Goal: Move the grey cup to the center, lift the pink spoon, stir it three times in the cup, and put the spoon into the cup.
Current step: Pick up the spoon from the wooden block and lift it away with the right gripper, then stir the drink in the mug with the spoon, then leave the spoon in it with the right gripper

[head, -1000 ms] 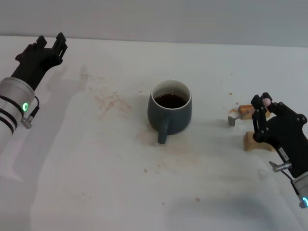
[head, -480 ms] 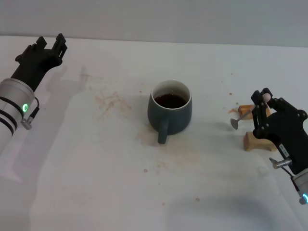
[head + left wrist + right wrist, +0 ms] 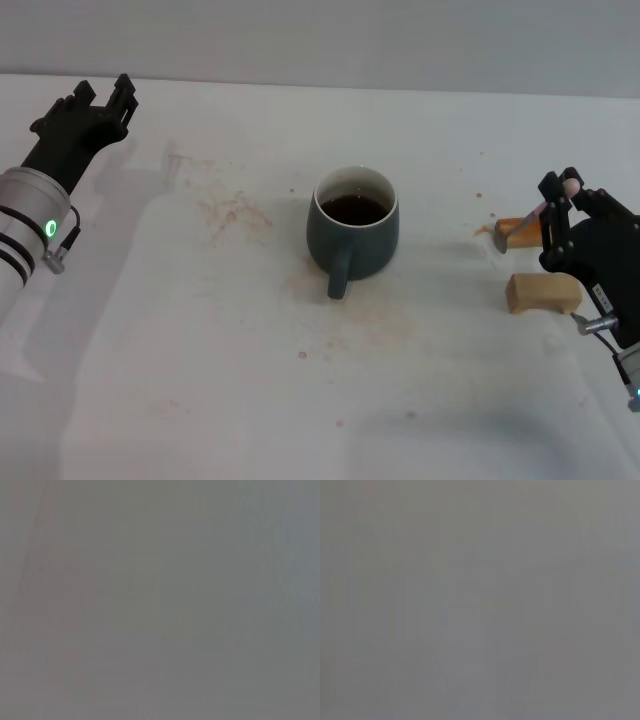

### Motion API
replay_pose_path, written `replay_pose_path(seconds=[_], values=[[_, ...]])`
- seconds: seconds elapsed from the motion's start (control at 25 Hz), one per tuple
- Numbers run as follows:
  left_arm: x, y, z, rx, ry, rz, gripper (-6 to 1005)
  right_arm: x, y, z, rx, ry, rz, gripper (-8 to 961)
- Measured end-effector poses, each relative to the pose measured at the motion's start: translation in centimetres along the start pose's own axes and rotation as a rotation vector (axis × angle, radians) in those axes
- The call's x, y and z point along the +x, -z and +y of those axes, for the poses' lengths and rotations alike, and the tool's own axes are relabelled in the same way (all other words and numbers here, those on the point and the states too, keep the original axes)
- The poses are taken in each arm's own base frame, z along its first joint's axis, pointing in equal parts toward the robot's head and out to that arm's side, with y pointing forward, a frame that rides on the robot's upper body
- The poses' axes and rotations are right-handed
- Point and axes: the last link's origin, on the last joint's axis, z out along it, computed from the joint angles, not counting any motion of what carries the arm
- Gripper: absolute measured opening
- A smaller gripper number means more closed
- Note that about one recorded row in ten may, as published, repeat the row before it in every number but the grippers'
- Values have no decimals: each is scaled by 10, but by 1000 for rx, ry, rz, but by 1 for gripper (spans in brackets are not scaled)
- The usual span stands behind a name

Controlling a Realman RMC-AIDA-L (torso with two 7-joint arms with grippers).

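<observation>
The right hand (image 3: 568,200) is raised at the right edge, fingers closed; the left hand (image 3: 98,102) rests parked far left.

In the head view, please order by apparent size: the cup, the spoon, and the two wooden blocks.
1. Cup, clearly largest.
2. Nearer block.
3. Farther block and spoon held in the right claw: both partly hidden, so their order is unsure.
</observation>
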Motion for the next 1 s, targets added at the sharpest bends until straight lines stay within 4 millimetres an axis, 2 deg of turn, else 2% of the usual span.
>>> replay_pose_path(seconds=[0.4, 0.72, 0.84, 0.88, 0.96, 1.0], values=[[0, 2, -1, 1, 2, 6, 547, -5, -8, -8, 16, 27, -27, 99], [10, 17, 0, -47, 8, 127, 545, -19, -26, -15, -18, 67, -92, 99], [16, 26, -2, -55, 14, 190, 543, -26, -36, -23, -35, 32, -114, 99], [18, 29, -3, -50, 18, 208, 543, -33, -45, -33, -52, -21, -134, 99], [20, 34, -7, -38, 27, 234, 543, -37, -48, -38, -58, -35, -143, 99], [21, 36, -10, -27, 34, 245, 543, -48, -58, -50, -83, -76, -165, 99]])
